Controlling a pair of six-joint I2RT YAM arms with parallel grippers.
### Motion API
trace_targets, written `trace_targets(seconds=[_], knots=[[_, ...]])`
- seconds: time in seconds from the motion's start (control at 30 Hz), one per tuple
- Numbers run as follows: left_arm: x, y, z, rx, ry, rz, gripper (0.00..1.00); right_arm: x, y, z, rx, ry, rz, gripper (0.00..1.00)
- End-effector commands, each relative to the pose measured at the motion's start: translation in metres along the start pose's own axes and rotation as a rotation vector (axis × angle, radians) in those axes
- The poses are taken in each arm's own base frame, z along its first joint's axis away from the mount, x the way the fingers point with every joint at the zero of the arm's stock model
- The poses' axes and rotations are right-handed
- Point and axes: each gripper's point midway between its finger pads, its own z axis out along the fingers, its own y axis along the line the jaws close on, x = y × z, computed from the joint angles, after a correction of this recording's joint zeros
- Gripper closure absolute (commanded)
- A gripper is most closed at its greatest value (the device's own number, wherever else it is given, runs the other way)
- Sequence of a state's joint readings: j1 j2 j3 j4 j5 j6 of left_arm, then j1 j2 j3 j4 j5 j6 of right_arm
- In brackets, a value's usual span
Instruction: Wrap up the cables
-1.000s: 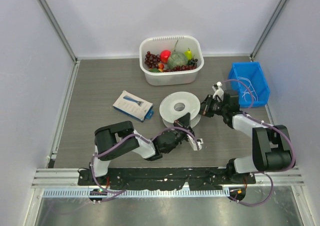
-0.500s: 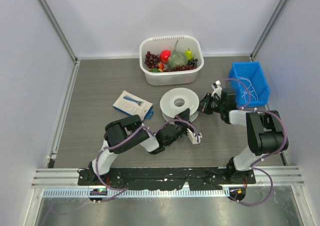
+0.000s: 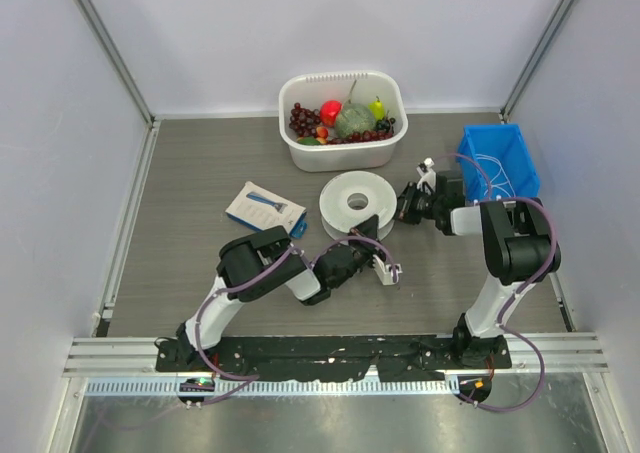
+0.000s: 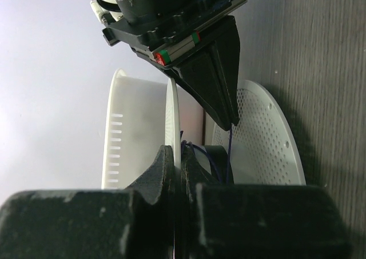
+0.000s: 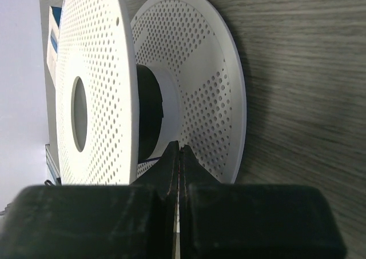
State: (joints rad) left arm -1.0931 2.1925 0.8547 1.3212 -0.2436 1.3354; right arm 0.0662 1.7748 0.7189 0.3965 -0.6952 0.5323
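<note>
**Top external.** Spool [image 3: 340,198] lies flat mid-tabletop [image 3: 200,173] with both arms closed in on it. Left gripper [image 3: 367,235] is at its near rim, right gripper [image 3: 405,210] at its right side. Judged: one steadies, the other feeds. Loose cables [image 3: 495,173] lie in the blue bin [image 3: 528,163], just behind the right arm. White tub [image 3: 340,158] of fruit stands close behind the spool, and a flat package [image 3: 265,211] lies near its left. Open tabletop shows to the left, near middle and near right, so there is room around the spool.

**Left wrist.** Left gripper is pressed together on the thin rim of the upper flange [image 4: 171,110], pinching it. I judge this stops the spool turning or lifting. The right gripper's dark tip pokes into the gap between the flanges. A thin cable [image 4: 228,150] drops from that tip toward the hub.

**Right wrist.** Right gripper is pressed together, its tips inside the gap just short of the hub [image 5: 150,116]. A hairline strand runs from hub to tips, so I take the cable as pinched there. Flange edges sit close on either side, so clearance is narrow. Any sideways drift could catch a rim.
</note>
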Motion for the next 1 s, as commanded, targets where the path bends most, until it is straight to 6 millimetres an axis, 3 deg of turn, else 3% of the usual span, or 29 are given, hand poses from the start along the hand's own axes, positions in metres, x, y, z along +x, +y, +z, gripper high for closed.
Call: trace_targets(seconds=[0.0, 0.2, 0.57, 0.77, 0.97], knots=[[-0.001, 0.031, 0.001, -0.175, -0.04, -0.053, 1.0, -0.071, 0.0, 0.004, 0.022, -0.206, -0.152, 0.99], [0.001, 0.03, 0.006, -0.18, -0.035, -0.045, 0.94, -0.077, -0.006, 0.01, 0.026, -0.203, -0.148, 0.99], [-0.001, 0.019, 0.003, -0.146, -0.06, -0.013, 0.63, -0.075, -0.014, 0.014, 0.035, -0.193, -0.139, 0.99], [-0.01, 0.022, -0.001, -0.144, -0.088, -0.007, 0.39, -0.074, -0.018, 0.017, 0.036, -0.188, -0.134, 0.99], [-0.031, 0.018, -0.018, -0.113, -0.137, -0.022, 0.32, -0.076, -0.02, 0.017, 0.041, -0.188, -0.132, 0.99]])
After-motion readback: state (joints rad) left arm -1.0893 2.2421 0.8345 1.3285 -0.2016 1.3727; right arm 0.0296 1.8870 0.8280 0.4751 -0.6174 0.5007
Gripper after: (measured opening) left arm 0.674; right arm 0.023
